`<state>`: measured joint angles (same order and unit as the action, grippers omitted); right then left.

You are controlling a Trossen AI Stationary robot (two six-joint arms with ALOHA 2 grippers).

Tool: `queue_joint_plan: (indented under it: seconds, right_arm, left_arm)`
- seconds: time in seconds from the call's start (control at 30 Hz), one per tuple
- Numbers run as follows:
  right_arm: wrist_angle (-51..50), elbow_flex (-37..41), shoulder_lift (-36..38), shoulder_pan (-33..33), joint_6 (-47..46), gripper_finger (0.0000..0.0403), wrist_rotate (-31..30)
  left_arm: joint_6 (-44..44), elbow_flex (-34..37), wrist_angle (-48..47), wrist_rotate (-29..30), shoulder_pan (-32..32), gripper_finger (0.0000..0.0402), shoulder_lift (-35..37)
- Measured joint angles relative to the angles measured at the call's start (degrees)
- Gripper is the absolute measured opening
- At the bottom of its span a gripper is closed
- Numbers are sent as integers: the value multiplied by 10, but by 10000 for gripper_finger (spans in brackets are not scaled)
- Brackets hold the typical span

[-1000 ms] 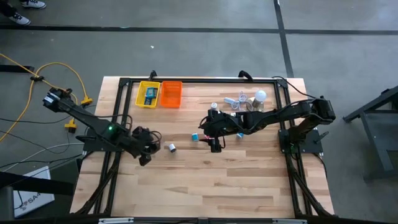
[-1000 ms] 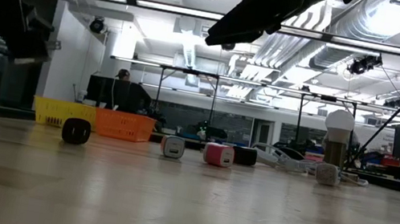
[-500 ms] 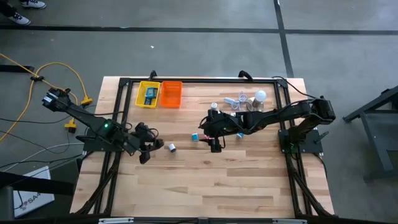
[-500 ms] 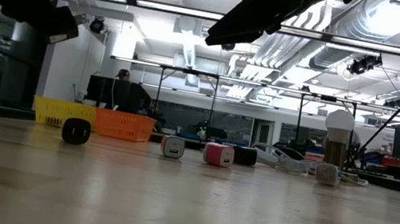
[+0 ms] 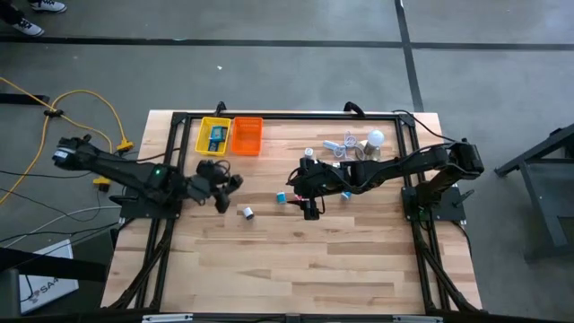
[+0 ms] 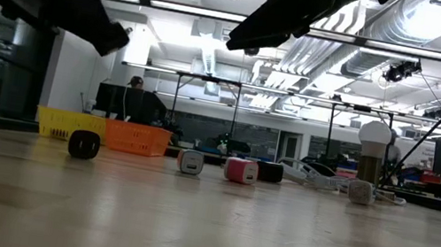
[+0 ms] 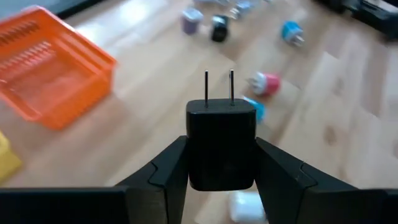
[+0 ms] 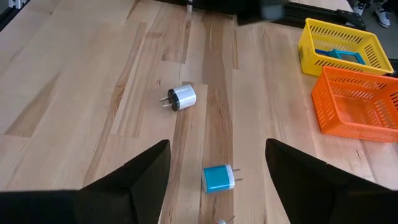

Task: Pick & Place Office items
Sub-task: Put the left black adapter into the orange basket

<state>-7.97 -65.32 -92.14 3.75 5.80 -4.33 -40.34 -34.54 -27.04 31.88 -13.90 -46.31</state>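
My left gripper [image 5: 222, 187] hangs above the table's left part, just near of the yellow basket [image 5: 213, 136] and the orange basket [image 5: 247, 136], shut on a black plug charger [image 7: 221, 143]. On the wood lie more office items: a white plug [image 5: 247, 213], a light-blue plug [image 5: 281, 197] and a pink one [image 7: 264, 82]. A blue piece [image 5: 216, 136] lies in the yellow basket. My right gripper [image 8: 216, 149] hovers open over mid-table, above the light-blue plug [image 8: 217, 178], touching nothing. My left gripper pinches the black charger's body by its two opposite side faces [image 7: 193, 155] between the two fingers [image 7: 163, 171]. Its two metal prongs [image 7: 219, 87] point forward, away from the fingers. The charger is lifted clear of the table, with the gripper slanting downward.
A round white light bulb [image 5: 377, 137] and a white cable [image 5: 336, 145] lie at the back right. A black frame [image 5: 287, 115] runs round the tabletop. Bare wood [image 5: 296, 269] fills the near half. A person sits far behind the table [image 6: 134, 84].
My left gripper has swung toward the table's far edge and a little right, rising slightly and turning toward the baskets. It stays shut on the black charger, which rides along clear of the table. The white plug stays where it was.
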Motion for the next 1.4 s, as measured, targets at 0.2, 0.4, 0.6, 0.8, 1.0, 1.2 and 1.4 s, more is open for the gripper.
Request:
queue_joint_plan:
  seconds: [0.2, 0.4, 0.6, 0.8, 1.0, 1.2, 1.4]
  right_arm:
    - [0, 0, 0, 0, 0, 251, 0]
    - [0, 0, 0, 0, 0, 251, 0]
    - [0, 0, 0, 0, 0, 251, 0]
    - [0, 0, 0, 0, 0, 251, 0]
    - [0, 0, 0, 0, 0, 251, 0]
    - [0, 0, 0, 0, 0, 251, 0]
    - [0, 0, 0, 0, 0, 251, 0]
  left_arm:
    - [59, 0, 42, -4, 87, 148, -3]
    - [103, 0, 83, -43, 173, 148, -17]
    - [141, 0, 135, -98, 262, 148, -46]
    - [179, 0, 182, -179, 342, 148, -78]
    - [179, 0, 195, -208, 402, 148, -102]
    - [177, -2, 203, -232, 466, 148, -136]
    - [168, -28, 204, -298, 533, 148, -206]
